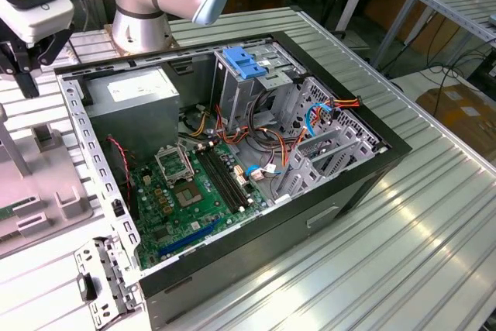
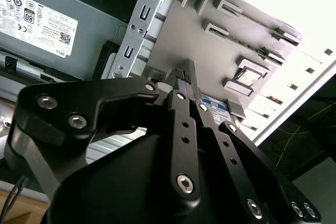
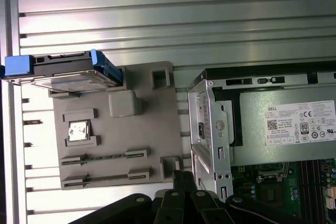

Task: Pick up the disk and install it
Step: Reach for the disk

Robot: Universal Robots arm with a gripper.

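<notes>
The disk (image 3: pixel 63 72) is a silver drive in blue carrier rails. It stands on edge in a slot at one end of a grey fixture plate (image 3: pixel 121 140) on the slatted table. A strip of its label (image 2: pixel 216 107) shows past the fingers in the second wrist view. My gripper (image 3: pixel 179 181) hangs above the opposite end of the plate, beside the wall of the computer case, well away from the disk. Its black fingers (image 2: pixel 184 80) are shut together with nothing between them. In the exterior view the gripper (image 1: pixel 23 67) is at the far upper left, over the fixture plate (image 1: pixel 46 184).
The open computer case (image 1: pixel 232 160) lies on the aluminium table. It holds a grey power-supply box (image 1: pixel 136 102), a motherboard (image 1: pixel 186 191), loose cables and a grey drive cage topped by a blue bracket (image 1: pixel 246 63). The arm's base (image 1: pixel 143 5) stands behind the case.
</notes>
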